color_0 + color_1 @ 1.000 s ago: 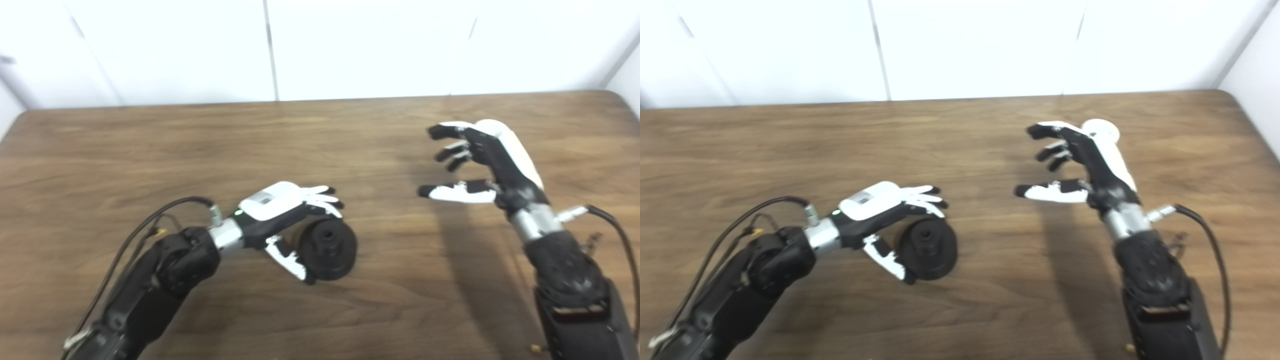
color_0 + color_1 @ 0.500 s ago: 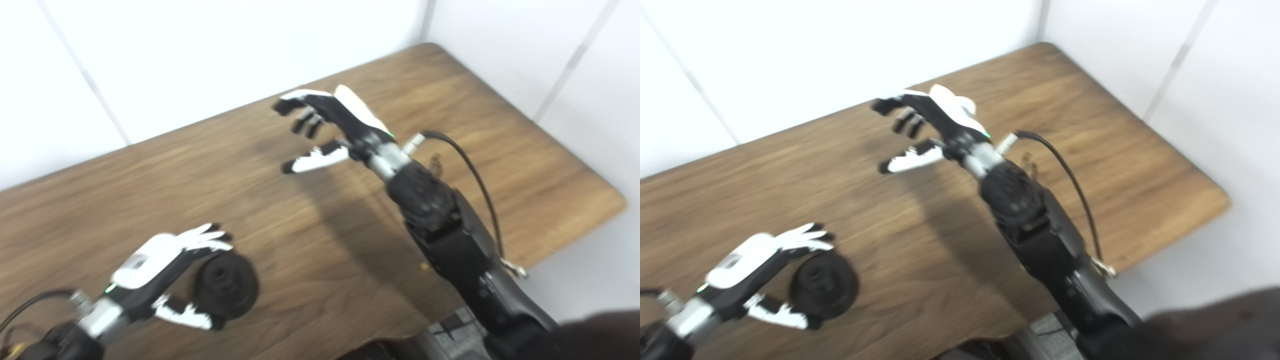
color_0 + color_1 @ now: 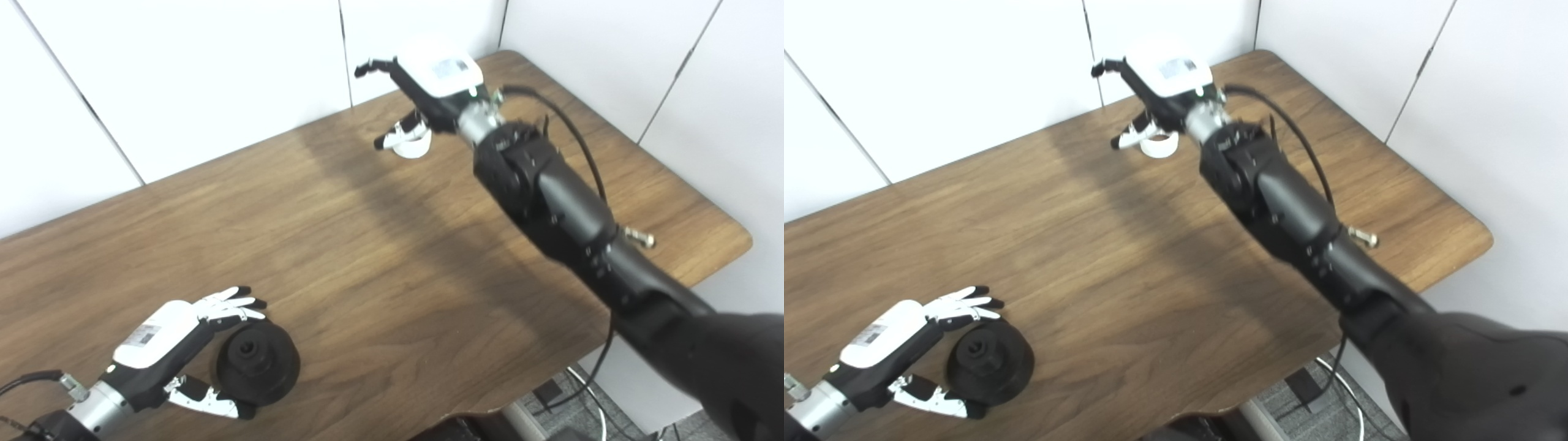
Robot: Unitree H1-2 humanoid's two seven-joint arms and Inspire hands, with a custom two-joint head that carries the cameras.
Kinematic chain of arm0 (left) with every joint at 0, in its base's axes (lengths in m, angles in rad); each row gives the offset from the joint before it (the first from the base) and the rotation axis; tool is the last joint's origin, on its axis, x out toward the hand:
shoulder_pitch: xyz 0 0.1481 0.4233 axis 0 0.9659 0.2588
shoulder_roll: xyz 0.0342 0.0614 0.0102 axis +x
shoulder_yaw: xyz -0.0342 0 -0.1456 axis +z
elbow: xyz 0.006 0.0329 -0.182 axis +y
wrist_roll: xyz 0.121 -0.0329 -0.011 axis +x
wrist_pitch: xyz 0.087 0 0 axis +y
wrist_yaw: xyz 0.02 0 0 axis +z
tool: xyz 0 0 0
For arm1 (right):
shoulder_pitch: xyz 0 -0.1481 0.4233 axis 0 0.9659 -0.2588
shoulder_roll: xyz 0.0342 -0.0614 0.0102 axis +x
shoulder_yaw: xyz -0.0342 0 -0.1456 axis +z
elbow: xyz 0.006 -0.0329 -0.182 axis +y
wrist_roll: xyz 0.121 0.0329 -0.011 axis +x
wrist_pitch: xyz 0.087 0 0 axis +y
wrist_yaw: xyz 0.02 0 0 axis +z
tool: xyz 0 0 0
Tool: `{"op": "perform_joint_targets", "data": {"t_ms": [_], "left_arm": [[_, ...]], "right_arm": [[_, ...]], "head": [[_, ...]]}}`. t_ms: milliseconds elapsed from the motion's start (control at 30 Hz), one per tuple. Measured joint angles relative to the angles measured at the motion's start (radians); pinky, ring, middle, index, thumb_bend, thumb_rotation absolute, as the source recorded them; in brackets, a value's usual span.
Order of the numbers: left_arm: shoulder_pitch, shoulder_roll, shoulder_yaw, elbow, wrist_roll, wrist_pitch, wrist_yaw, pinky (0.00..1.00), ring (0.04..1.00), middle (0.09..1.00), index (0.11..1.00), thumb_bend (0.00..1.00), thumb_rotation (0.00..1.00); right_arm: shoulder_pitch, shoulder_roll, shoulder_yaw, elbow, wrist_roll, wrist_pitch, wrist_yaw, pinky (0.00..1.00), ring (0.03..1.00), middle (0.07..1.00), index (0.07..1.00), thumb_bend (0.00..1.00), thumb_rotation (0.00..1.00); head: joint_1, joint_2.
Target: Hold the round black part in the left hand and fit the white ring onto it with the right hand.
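The round black part (image 3: 257, 361) lies flat on the wooden table (image 3: 367, 257) near its front left edge. My left hand (image 3: 165, 343) is open beside it, with fingers over its far rim and the thumb by its near rim, and does not lift it. The white ring (image 3: 411, 146) lies on the table at the far side, close to the wall. My right hand (image 3: 422, 92) is stretched out over the ring, open, with its thumb down beside the ring and its fingers spread above. The ring also shows in the right eye view (image 3: 1159, 146).
White wall panels (image 3: 214, 73) stand right behind the table's far edge. Past the table's front edge is the floor, where cables (image 3: 582, 398) lie. A black cable (image 3: 569, 135) runs along my right forearm.
The camera has swung, so the whole picture has shifted. My right arm has reached out to the far side and now hovers over the white ring. My left hand stays by the black part.
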State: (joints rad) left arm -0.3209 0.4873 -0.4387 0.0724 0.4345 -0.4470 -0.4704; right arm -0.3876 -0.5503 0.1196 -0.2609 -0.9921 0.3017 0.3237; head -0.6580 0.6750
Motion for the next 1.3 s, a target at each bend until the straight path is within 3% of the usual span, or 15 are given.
{"op": "perform_joint_targets", "data": {"t_ms": [133,433,733,1300], "left_arm": [[0.009,0.000,0.004,-0.014,-0.001,0.007,-0.009,0.93,0.965,0.876,0.490,0.52,0.07],[0.014,0.000,0.013,-0.014,0.004,0.000,-0.007,0.91,0.955,0.878,0.490,0.52,0.07],[0.015,0.000,0.011,-0.013,0.005,-0.004,-0.005,0.92,0.962,0.880,0.489,0.52,0.07],[0.020,-0.001,0.013,-0.014,0.003,0.000,-0.005,0.92,0.965,0.886,0.490,0.52,0.07]], "right_arm": [[-0.044,-0.029,0.000,0.073,0.004,0.010,0.092,0.76,0.825,0.801,0.751,0.77,0.29],[-0.099,-0.076,0.010,0.202,0.054,0.017,0.216,0.92,0.890,0.828,0.788,0.81,0.35],[-0.173,-0.089,0.051,0.313,0.101,0.054,0.336,0.90,0.902,0.884,0.805,0.92,0.43],[-0.212,-0.089,0.100,0.436,0.138,0.094,0.343,0.90,0.919,0.927,0.807,1.00,0.39]], "head": [[0.000,-0.003],[0.024,-0.003],[0.026,-0.002],[0.060,0.006]]}}
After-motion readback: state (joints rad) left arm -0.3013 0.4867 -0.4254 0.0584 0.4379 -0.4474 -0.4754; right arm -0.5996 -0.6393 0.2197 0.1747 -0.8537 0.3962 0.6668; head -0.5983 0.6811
